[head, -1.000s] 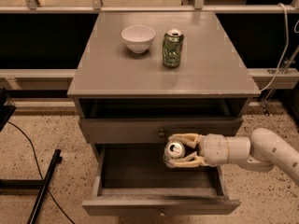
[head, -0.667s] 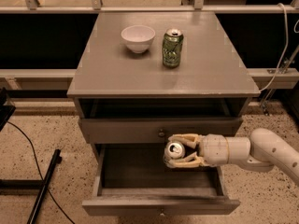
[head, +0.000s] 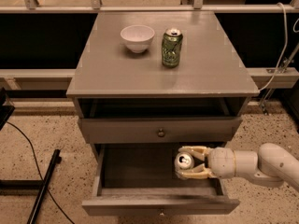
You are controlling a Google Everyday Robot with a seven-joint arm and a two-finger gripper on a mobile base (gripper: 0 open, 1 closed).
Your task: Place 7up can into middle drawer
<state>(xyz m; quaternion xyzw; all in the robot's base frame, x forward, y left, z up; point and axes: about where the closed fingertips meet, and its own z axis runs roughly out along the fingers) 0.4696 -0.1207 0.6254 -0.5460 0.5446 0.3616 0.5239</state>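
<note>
Speckled floor [head: 42,125], dark panels under a rail on the far side, a grey cabinet [head: 140,78] at centre. On its top, a white bowl [head: 137,37] and, just right of it, an upright green can [head: 172,48]. Under the top, an open slot. Under that, a shut upper drawer [head: 140,130] with a round knob. Lowest and nearest, the middle drawer [head: 135,169], pulled well out, with nothing else visible on its floor.

Reaching in from the right on a white arm [head: 261,164], the gripper [head: 181,162], over the drawer's right half and just below the upper drawer front. Pinched between its two pale fingers [head: 194,149], the 7up can [head: 184,161], silver top turned toward the camera. Exact tilt hard to read from this angle. Equally unclear whether clear of the drawer floor or already resting on it.

Judged close to done, with only the lowering and the release left.

Risks from here:
- If released while tilted or from a height, likely to tip, roll across the shallow floor and knock a wall.
- If released too far right, a chance of catching the right wall, which sits near the fingers.
- If pulled back with any upward drift, a fair chance of clipping the upper drawer front just above, or of dragging the can along on a half-spread finger.
</note>
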